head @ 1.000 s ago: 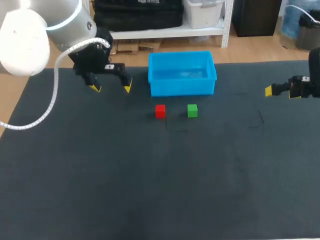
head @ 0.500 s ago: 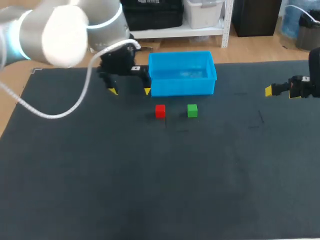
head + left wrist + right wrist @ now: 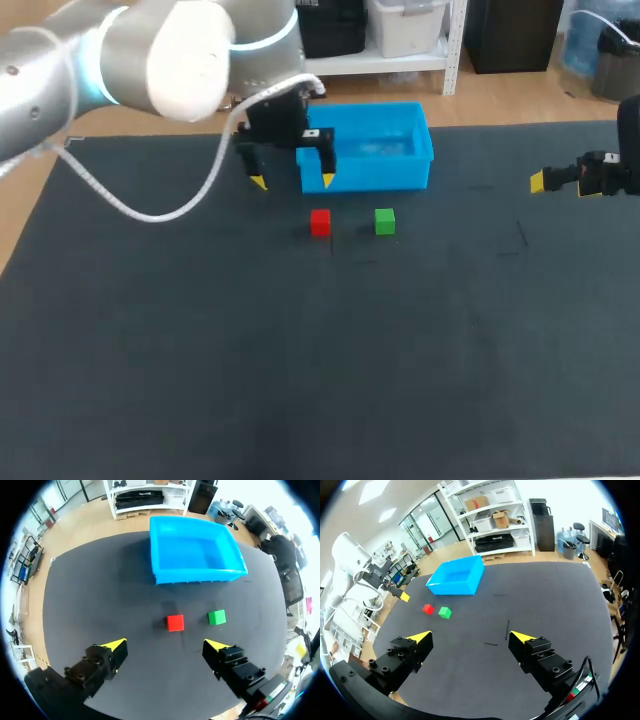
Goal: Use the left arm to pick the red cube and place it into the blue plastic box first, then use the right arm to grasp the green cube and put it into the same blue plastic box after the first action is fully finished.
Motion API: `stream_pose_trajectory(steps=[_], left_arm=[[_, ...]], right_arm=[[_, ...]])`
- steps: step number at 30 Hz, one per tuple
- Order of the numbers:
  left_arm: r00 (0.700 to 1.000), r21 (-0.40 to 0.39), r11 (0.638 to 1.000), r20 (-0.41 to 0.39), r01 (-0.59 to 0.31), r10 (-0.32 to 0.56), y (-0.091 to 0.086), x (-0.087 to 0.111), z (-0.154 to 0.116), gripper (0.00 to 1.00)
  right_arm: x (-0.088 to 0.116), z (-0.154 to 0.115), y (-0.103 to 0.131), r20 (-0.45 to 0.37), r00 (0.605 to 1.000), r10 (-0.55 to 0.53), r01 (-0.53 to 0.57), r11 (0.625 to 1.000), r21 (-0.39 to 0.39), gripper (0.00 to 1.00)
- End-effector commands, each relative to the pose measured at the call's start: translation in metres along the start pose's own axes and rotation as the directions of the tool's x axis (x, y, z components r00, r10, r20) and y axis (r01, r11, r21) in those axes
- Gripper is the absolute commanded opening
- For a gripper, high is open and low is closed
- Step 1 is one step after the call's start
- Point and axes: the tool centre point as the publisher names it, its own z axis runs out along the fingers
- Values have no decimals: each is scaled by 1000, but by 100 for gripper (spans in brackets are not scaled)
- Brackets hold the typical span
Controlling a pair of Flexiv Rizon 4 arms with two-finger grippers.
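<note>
While the red cube sat on the dark table, just in front of the blue plastic box, the left gripper hung above the mat by the box's near left corner. Its fingers were spread wide and held nothing. I judged that spread as readiness to straddle the cube, which in the left wrist view lay ahead of the gripper, about midway between the lines of its two fingers. The green cube stood just right of the red one, apart from it. The right gripper hovered well off at the table's right side, also wide open and empty (sensibly, since its turn comes second). The box held nothing, with only its bare blue floor showing, so neither placement had been made.
</note>
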Motion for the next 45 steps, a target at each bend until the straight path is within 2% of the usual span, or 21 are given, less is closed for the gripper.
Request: stream_pose_trajectory(steps=[1, 8, 27, 29, 32, 45], left_arm=[[1000, -40, 999, 5, 18, -17, -12, -4, 5, 100], [997, -7, 1000, 71, -17, 17, -23, -7, 9, 100], [996, 8, 1000, 86, -17, 16, -24, -5, 12, 100], [994, 16, 1000, 104, 23, -25, -24, -3, 13, 100], [994, -5, 999, 103, 32, -31, -24, -3, 14, 100], [995, 15, 995, 40, 94, -94, -28, -1, 56, 100]], right_arm=[[0, -1, 0, 0, 1000, -1, 1, 1000, 0, 100], [0, -1, 0, 0, 1000, -1, 1, 1000, 0, 100], [0, -1, 0, 0, 1000, -1, 1, 1000, 0, 100], [0, -1, 0, 0, 1000, -1, 1, 1000, 0, 100], [0, -1, 0, 0, 1000, -1, 1, 1000, 0, 100], [0, -1, 0, 0, 1000, -1, 1, 1000, 0, 100]])
